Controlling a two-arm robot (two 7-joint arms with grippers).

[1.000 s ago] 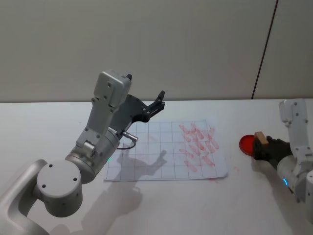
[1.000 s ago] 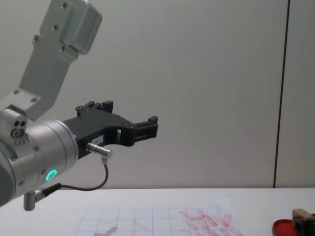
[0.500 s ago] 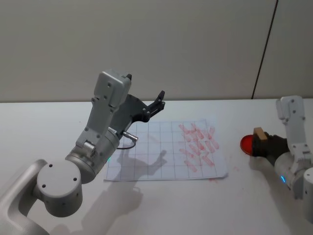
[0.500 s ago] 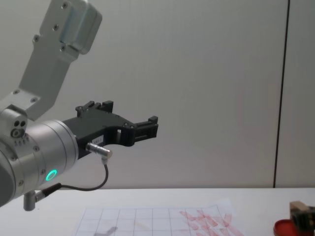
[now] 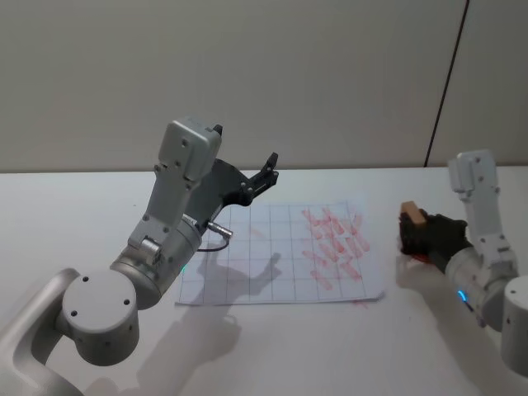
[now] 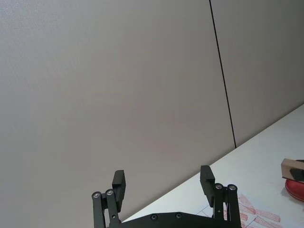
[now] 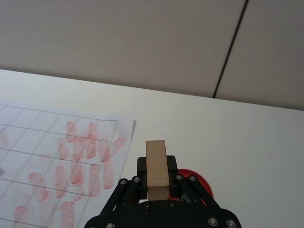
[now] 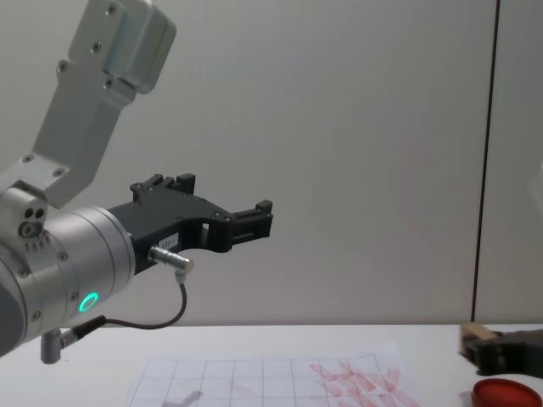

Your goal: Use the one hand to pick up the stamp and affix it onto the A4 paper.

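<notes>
My right gripper (image 5: 410,234) is shut on the stamp (image 5: 412,214), a small tan wooden block. It holds the block upright above the table, just right of the A4 paper (image 5: 272,266). In the right wrist view the stamp (image 7: 156,167) stands between the black fingers, with the gridded paper (image 7: 42,142) and its red marks beyond on one side. The chest view shows the stamp (image 8: 472,332) raised above the red ink pad (image 8: 507,393). My left gripper (image 5: 268,170) hangs open and parked high over the paper's far left part, its fingers (image 6: 206,176) wide apart.
The flat round red ink pad (image 7: 203,183) lies on the white table just behind and below my right gripper. The bulky left arm (image 5: 157,247) with the green light rises over the paper's left edge. Bare white tabletop (image 5: 272,346) lies in front of the paper.
My right gripper has lifted the stamp off the red ink pad and carried it left, toward the paper's right edge. The left arm has not moved.
</notes>
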